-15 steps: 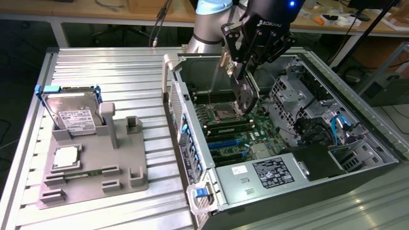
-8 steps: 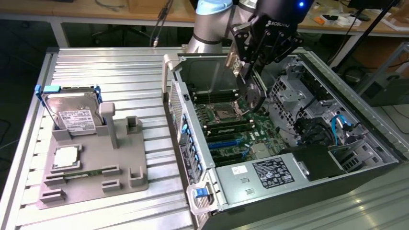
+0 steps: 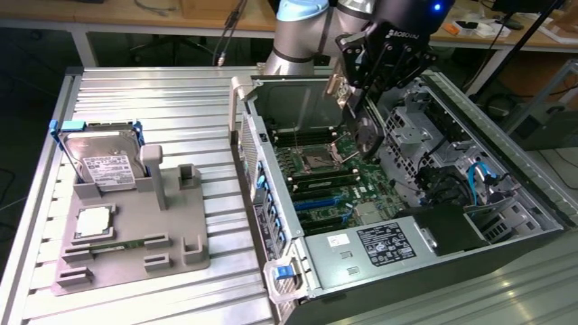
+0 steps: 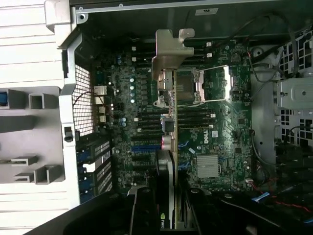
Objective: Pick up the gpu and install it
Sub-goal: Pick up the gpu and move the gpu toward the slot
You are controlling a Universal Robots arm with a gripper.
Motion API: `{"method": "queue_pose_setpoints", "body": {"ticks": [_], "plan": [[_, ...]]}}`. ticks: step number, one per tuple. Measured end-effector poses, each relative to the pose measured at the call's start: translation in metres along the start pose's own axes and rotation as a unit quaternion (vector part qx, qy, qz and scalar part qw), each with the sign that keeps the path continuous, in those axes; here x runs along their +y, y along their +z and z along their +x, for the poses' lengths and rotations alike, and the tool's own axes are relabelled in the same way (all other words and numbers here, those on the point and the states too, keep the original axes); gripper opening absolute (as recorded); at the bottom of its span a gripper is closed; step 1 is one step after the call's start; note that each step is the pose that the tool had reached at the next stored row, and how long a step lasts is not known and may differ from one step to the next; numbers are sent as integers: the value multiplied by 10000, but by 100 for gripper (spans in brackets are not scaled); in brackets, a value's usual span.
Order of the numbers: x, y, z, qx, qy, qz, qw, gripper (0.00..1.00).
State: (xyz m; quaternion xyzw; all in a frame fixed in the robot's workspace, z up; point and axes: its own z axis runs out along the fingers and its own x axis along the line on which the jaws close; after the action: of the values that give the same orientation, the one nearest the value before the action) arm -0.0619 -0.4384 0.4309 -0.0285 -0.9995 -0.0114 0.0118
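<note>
Clamping the one gpu (image 4: 168, 128) edge-on between its two dark fingers (image 4: 144, 213), the single gripper (image 3: 361, 101) hung at the end of the one arm (image 3: 298, 34), inside the top of the one open computer case (image 3: 256, 159). The card reached straight out from the fingers. Its silver bracket (image 4: 172, 54) was at the end farthest from them, and a logo showed on the edge nearest them. In the exterior view the gpu hung directly under the gripper, upright and thin, with its bracket toward that view's left. Its lower edge was over the motherboard (image 3: 334, 186), close to the one processor socket (image 3: 321, 160). Whether that edge touched the board could not be told. Nearer the camera in the case sat one power supply (image 3: 380, 247) with a white label. Two blue cables (image 3: 478, 177) curved along the case's side at the exterior view's right. Well apart from the case, at the exterior view's left, one grey holder (image 3: 135, 261) lay on the slatted metal table (image 3: 181, 101). One hard drive (image 3: 107, 159) stood upright at the holder's far end. One pale square chip (image 3: 94, 222) lay flat at the left side of it. One narrow green memory stick (image 3: 122, 244) lay just nearer than the chip.
</note>
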Motion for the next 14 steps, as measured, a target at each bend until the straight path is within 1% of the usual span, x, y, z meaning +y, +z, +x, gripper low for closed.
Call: {"method": "queue_pose_setpoints", "body": {"ticks": [6,14], "plan": [[6,-2,-107,0,-1,0,10000,27],[13,-5,-219,0,-2,0,10000,27]]}}
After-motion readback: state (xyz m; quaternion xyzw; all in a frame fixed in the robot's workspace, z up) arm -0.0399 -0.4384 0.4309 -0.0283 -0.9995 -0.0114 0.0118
